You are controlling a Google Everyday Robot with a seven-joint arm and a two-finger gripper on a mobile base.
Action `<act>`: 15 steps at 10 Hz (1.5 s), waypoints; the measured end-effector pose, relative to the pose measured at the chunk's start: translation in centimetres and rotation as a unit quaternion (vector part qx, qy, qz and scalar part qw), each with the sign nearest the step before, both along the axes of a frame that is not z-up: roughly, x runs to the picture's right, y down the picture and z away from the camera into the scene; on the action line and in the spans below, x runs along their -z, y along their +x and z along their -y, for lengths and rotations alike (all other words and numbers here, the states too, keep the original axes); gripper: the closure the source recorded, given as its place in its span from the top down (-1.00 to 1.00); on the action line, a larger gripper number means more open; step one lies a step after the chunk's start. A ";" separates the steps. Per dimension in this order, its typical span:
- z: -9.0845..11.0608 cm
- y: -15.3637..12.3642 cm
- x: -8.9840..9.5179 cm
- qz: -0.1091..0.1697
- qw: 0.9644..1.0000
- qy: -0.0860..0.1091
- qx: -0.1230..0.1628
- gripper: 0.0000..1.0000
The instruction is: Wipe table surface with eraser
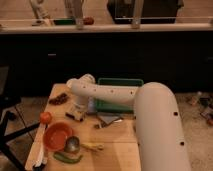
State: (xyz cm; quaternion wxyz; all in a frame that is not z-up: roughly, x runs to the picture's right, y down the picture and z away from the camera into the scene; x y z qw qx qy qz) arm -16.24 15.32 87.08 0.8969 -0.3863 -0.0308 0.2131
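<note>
— Where do we see the tool?
— Over the left middle of the bench, directly above the eraser. The tray sits behind it, to the right.
— And in front?
— We find the bowl toward the near left, and the folded piece right of the eraser.
</note>
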 end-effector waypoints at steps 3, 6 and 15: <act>0.3 -1.3 0.0 0.008 1.000 0.000 0.019 -0.99; -0.2 -1.8 -0.1 0.010 0.999 -0.008 0.039 -0.99; 0.1 1.7 -1.0 -0.041 0.998 -0.022 0.052 -0.99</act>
